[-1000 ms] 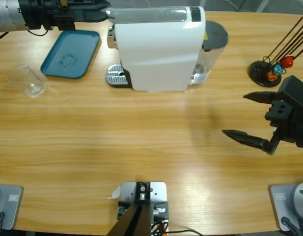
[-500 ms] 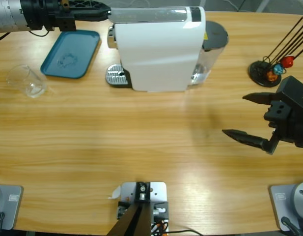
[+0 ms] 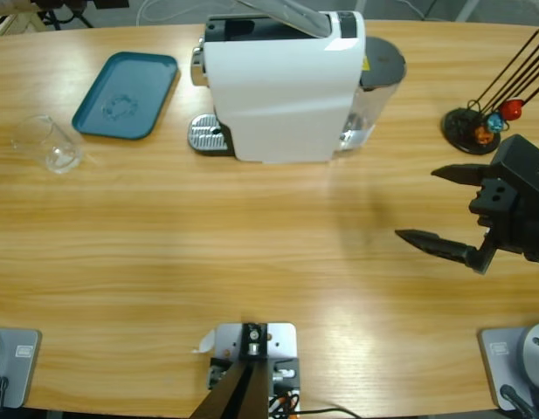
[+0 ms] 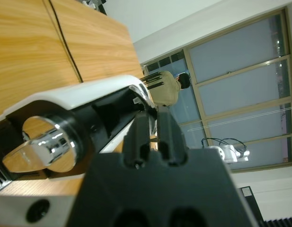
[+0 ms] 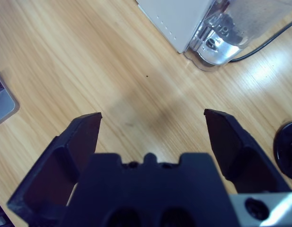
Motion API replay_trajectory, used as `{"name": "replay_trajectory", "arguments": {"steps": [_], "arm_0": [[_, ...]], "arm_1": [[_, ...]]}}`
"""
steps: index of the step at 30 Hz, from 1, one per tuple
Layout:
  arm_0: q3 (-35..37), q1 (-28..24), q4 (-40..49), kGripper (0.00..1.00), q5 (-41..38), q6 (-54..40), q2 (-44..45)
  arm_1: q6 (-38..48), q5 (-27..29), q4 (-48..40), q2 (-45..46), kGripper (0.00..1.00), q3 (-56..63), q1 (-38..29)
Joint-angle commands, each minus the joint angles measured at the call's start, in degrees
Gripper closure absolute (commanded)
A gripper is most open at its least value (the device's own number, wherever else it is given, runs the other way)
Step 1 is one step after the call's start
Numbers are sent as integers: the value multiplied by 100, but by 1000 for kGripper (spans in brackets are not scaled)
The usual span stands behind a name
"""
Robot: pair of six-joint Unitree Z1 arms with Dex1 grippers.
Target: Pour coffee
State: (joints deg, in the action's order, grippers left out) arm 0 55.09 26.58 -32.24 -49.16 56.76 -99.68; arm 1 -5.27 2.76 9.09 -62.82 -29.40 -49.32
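Gone from the top-left corner is the arm that lay along the back of the counter (image 3: pixel 252 262) half a second ago, and the lid (image 3: pixel 282 12) of the white coffee machine (image 3: pixel 282 87) now stands tilted up, its dark bay showing. Over on the right, nothing has stirred.

Left claw (image 4: pixel 154 127): tips together, the lid's edge between them, sitting right at the machine's raised top edge in its wrist view (a person stands small by the far windows). Right claw (image 5: pixel 153 127): spread wide over bare wood, holding nothing, well apart from the machine.

Coffee? None visible. The clear glass (image 3: pixel 49 144) stands upright near the left edge, beside the teal tray (image 3: pixel 127 94), and looks dry. So this reads as machine preparation, early in the job. Next, by my reckoning, the glass must be set on the drip grate (image 3: pixel 208 134) under the spout.

No brand or lettering can be read anywhere.
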Motion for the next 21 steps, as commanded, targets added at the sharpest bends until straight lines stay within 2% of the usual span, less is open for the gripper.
{"name": "replay_trajectory", "arguments": {"steps": [1, 5, 6, 7, 8, 9, 16, 21], "arm_0": [[-37, 33, 60, 1000, -101, 81, 8], [61, 31, 122, 1000, -129, 81, 113], [107, 31, 167, 959, -136, 74, 150], [163, 31, 278, 485, -140, 60, 208], [237, 24, 459, 86, -131, 9, 305], [283, 22, 543, 23, -122, -63, 379], [198, -196, 972, 0, -55, -596, 808], [-58, -201, 1704, 0, 634, -1385, 1393]], "arm_1": [[-18, 49, 85, -149, 64, -22, -52], [-18, 49, 85, -153, 64, -22, -50], [-18, 49, 85, -160, 64, -22, -50], [-18, 49, 85, -160, 64, -22, -52], [-18, 49, 85, -160, 64, -22, -50], [-18, 46, 85, -160, 64, -22, -52], [-18, 46, 85, -167, 64, -22, -50], [-18, 49, 85, -160, 59, -24, -52]]}}
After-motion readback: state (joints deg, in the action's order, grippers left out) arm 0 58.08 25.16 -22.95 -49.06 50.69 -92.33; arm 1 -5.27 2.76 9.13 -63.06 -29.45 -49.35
